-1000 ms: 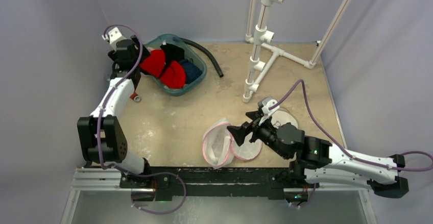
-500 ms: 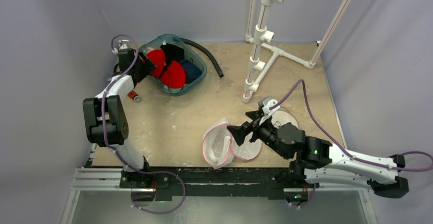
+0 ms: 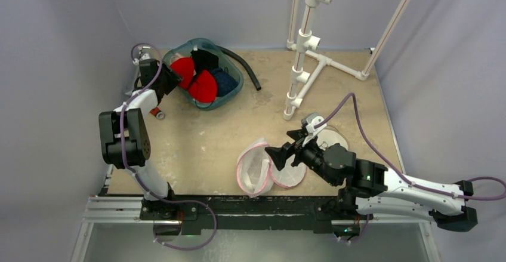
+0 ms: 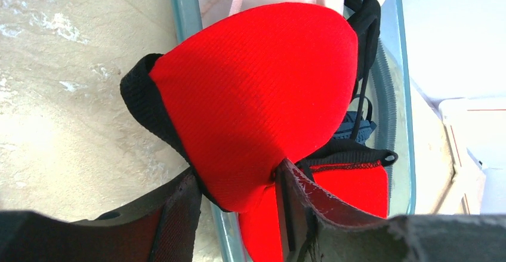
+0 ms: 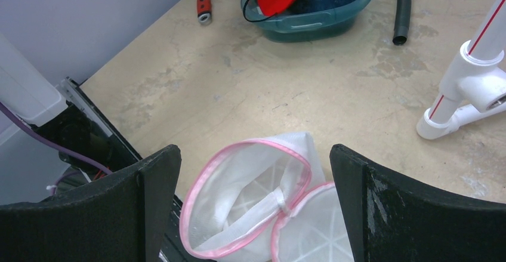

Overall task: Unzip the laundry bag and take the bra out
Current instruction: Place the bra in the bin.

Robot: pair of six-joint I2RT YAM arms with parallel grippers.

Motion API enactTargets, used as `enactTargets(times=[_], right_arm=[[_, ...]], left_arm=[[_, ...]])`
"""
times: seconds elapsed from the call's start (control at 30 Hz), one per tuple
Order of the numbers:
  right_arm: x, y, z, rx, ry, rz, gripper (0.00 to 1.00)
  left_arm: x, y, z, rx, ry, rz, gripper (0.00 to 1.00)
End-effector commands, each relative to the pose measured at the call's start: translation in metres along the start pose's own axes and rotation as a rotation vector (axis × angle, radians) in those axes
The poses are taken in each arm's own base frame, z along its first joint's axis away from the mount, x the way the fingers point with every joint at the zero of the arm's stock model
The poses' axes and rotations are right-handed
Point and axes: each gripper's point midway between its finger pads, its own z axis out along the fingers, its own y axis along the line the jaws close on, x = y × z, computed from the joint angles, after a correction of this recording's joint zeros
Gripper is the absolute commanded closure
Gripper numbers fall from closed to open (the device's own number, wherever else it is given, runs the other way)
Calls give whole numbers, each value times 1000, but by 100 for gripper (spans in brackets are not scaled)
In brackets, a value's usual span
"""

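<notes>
We note:
- teal tub (image 5: pixel 325 24) at far left of tan table (image 3: pixel 203 136); navy cloth (image 3: pixel 225 83) inside, at tub's right end
- black ribbed hose (image 3: pixel 244 65) curves from behind tub; open end on table, right of tub
- red-handled tool (image 3: pixel 156 112) lies flat left of tub, near it, not touching
- white pipe stand (image 3: pixel 305 40) with red stripes rises at far right, feet on table
- pale stains and scuffs across tabletop

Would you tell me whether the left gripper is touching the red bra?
Touching: in the left wrist view the left gripper pinches the bra between its fingers.
</notes>
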Motion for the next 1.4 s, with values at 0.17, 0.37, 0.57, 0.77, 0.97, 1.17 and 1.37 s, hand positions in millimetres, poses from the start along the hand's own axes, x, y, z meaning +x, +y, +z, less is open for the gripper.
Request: enactTargets(times=[0.17,0.37,0.57,0.77,0.97,1.17,1.37], right_arm=[[-11,2,2,2,-38,7,2],[-10,2,2,2,-34,6,2],[-9,1,2,6,-30,9,2],[-8,1,2,12,-20,4,2],[-10,0,1,15,-22,13,2],[-8,2,3,5,-21,5,2],[-11,4,4,-3,-27,-1,2]], left_arm=[[-50,-38,-25,102,-161,76,56],[-55,-50,-24,160,-177,89,59],[-52,-77,-5,317,-150,75,62],[-41,-102,16,400,-86,115,56],[-45,-70,20,222,-102,102,39],[-87,-69,-20,110,-261,138,26],[-109,-61,-51,5,-339,143,21]])
